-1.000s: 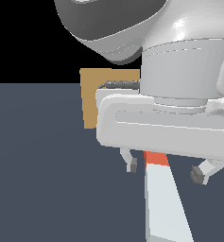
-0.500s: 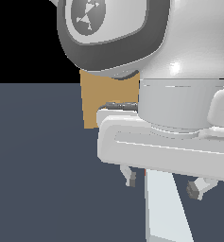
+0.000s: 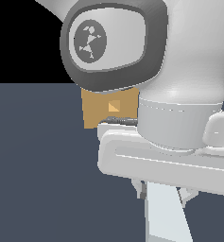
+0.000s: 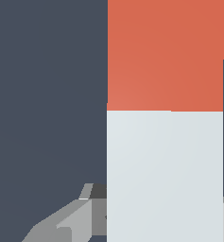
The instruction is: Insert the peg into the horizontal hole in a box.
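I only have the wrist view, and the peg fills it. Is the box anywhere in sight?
Observer: Yes. In the exterior view the box sits beyond the arm, which partly hides it.
Operator: Is the hole showing?
Observer: Yes, the hole is visible in the box's face, just below the arm's big joint.
Operator: Is the gripper on the peg?
Observer: The gripper has a finger on each side of the peg. I cannot tell whether they touch it.

Beyond the peg, the box stands on the dark floor, its hole facing the exterior camera. Floor to the exterior view's left of the box lies open. The arm's bulk hides the box's other side, so room there cannot be judged.
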You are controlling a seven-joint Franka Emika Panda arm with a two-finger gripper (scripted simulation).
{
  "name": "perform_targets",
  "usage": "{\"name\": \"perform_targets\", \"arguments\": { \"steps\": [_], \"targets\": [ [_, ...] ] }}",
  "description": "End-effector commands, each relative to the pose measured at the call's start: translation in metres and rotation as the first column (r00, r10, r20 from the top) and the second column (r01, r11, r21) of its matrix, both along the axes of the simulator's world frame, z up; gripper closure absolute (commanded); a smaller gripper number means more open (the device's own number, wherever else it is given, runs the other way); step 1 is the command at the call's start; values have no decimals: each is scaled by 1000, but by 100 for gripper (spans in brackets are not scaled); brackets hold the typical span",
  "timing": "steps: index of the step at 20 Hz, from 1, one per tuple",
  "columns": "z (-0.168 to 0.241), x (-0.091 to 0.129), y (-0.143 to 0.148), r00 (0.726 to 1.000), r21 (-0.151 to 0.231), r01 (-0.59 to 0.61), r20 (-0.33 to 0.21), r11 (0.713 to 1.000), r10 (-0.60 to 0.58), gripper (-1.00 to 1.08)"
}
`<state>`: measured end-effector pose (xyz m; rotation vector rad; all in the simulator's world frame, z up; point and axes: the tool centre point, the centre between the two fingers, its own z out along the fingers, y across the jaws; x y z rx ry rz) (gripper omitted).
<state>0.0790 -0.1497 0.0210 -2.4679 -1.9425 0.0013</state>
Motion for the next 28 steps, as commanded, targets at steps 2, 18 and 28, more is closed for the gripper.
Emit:
{"name": "perform_targets", "arguments": {
  "steps": [2,18,28],
  "targets": [
    [1,1,0,1000,0,0,1,1000,0,108],
    [19,5,51,992,-1,-124,1,992,124,108],
    [61,-11,167,916,-2,-401,1,916,401,108]
  ]
}}
